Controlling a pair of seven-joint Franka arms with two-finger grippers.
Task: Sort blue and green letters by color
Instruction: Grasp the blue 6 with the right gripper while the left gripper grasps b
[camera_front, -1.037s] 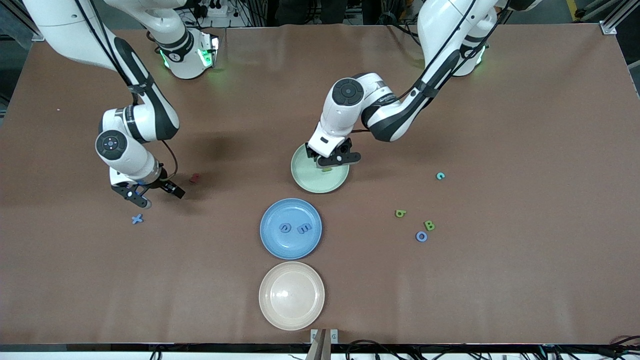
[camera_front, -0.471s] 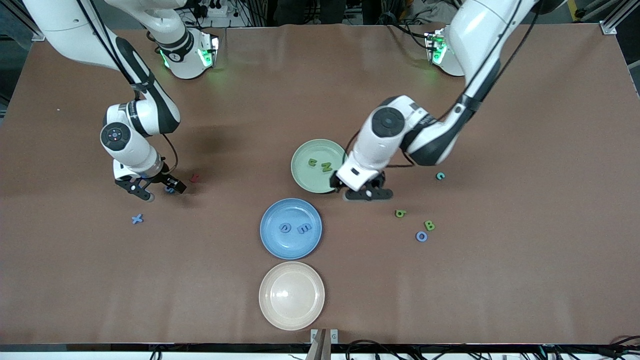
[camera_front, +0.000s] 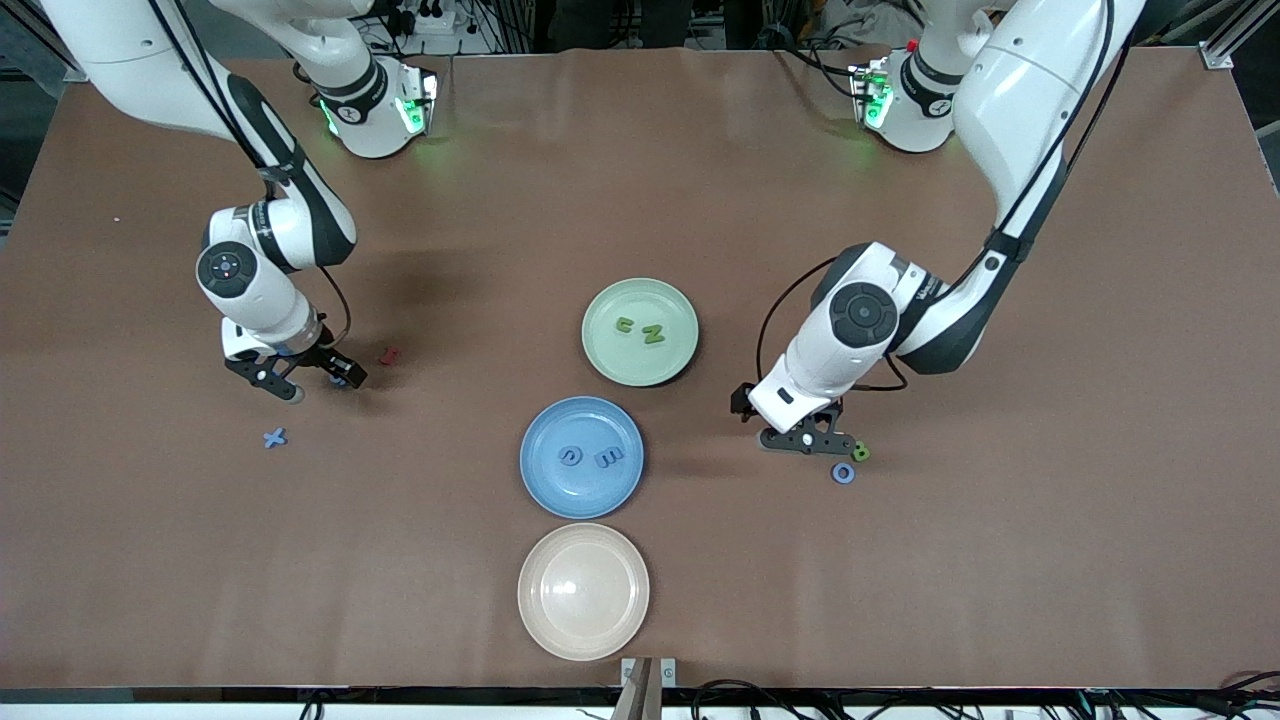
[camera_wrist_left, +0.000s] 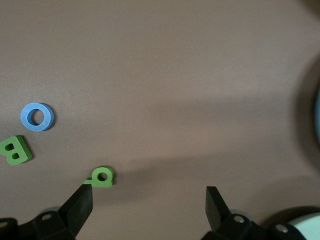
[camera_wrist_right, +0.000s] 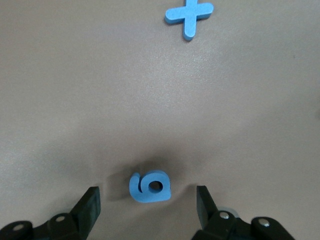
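Observation:
My right gripper (camera_front: 316, 383) is low over the table and open, with a blue letter (camera_wrist_right: 150, 187) lying between its fingers and touching neither. A blue X (camera_front: 274, 437) lies nearer the front camera. My left gripper (camera_wrist_left: 147, 200) is open and empty over a green letter (camera_wrist_left: 101, 176), which sits just inside one fingertip (camera_wrist_left: 80, 202). A green B (camera_front: 860, 452) and a blue O (camera_front: 843, 473) lie beside it. The green plate (camera_front: 672, 300) holds two green letters (camera_front: 653, 335), and the blue plate (camera_front: 545, 425) holds two blue letters (camera_front: 608, 458).
A beige plate (camera_front: 583, 625) sits nearest the front camera, in line with the blue and green plates. A small red letter (camera_front: 388, 355) lies on the table close to my right gripper.
My left gripper opened over the green plate, left a green letter there, then swung over the loose letters toward the left arm's end. My right gripper settled around the blue letter.

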